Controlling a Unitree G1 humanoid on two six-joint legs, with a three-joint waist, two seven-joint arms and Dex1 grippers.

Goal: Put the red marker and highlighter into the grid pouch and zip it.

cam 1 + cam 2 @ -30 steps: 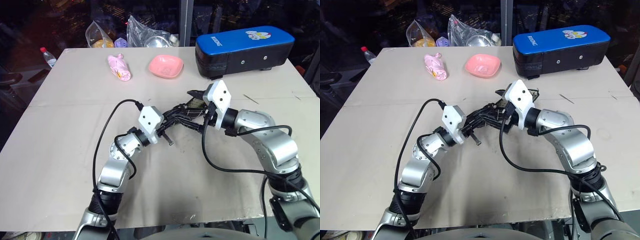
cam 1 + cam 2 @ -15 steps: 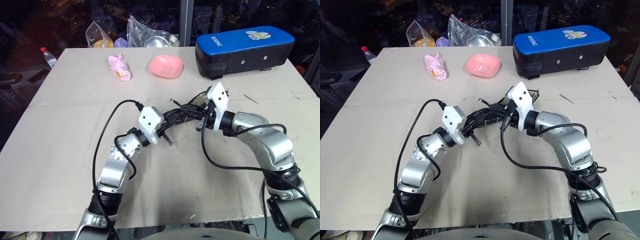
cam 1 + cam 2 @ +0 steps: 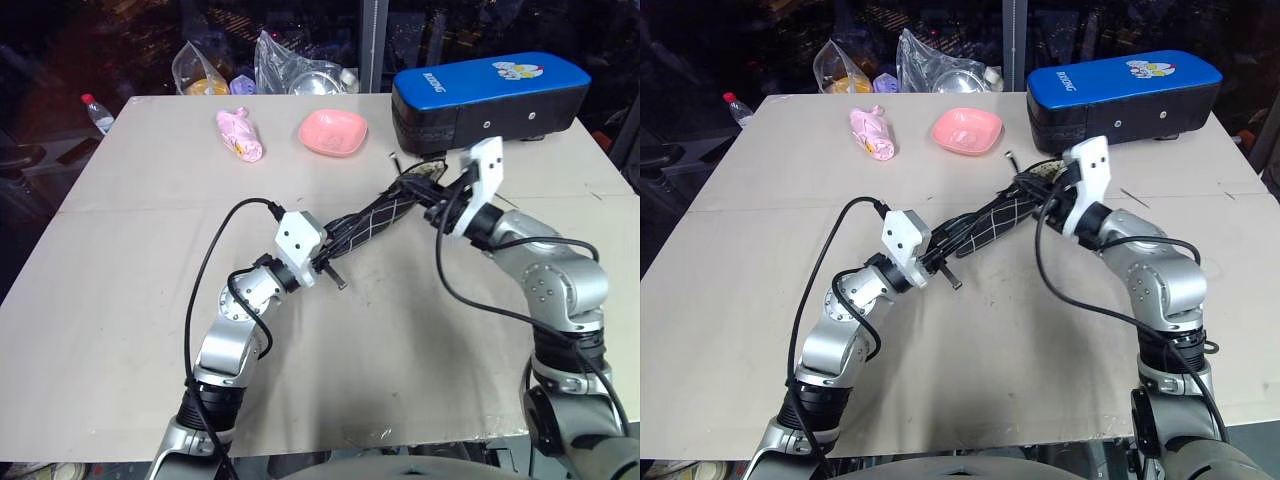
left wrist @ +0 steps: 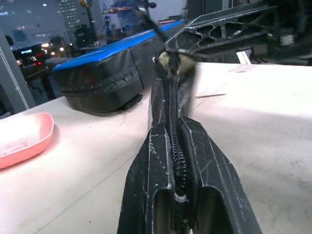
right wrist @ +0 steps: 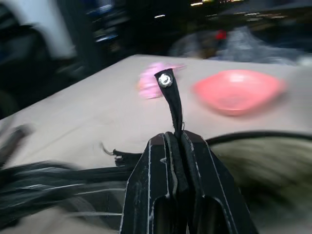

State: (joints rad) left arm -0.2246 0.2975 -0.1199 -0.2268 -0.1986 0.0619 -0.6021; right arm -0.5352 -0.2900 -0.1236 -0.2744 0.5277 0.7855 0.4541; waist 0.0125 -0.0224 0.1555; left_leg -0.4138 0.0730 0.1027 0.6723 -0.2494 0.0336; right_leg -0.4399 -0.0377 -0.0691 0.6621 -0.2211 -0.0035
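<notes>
Beige tabletop, centre frame: grid pouch (image 3: 378, 216) (black, white grid lines) stretched taut off the surface between both grippers. Left gripper (image 3: 335, 240) clamped on its lower-left end along the zipper; right gripper (image 3: 432, 195) pinched tight on the zipper pull strap (image 5: 171, 100), upper right.

right gripper (image 5: 176, 141) fingers pinched tight on black zipper pull (image 5: 170, 100) | pink bowl (image 5: 237, 90) and pink object (image 5: 155, 82) behind on tan table (image 5: 87, 112) | grid pouch (image 5: 53, 195) blurred beside gripper
</notes>
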